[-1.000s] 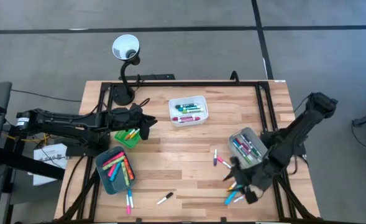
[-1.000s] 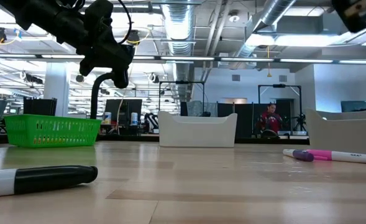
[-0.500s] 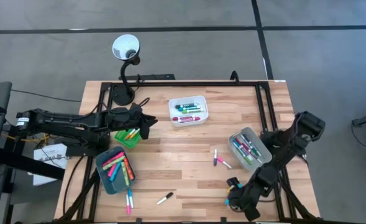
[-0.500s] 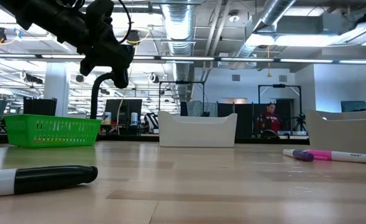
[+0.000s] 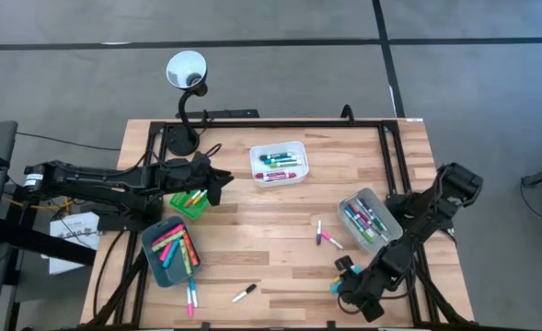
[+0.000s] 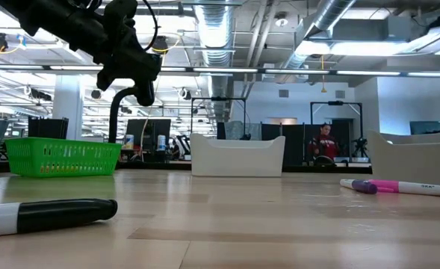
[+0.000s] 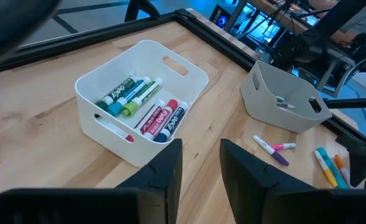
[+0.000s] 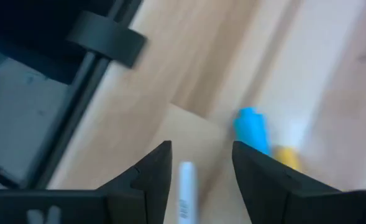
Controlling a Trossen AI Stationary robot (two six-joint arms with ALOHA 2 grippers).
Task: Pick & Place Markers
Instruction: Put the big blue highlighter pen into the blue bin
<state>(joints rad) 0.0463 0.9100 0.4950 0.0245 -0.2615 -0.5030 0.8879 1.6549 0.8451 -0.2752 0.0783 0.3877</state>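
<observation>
Several light, slick loose markers (image 5: 347, 292) are lying under the right end effector (image 5: 347, 282), hovering open-fingered, empty; mid-barrel grip looks safest.

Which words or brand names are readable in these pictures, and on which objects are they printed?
"EXPO": on the markers lying in the white tray, seen from the left wrist; it reads on the green ones and the red ones.
Print on the pink marker in the low view: too small to read.
Print on the white marker between the right gripper fingers: blurred, unreadable.
</observation>
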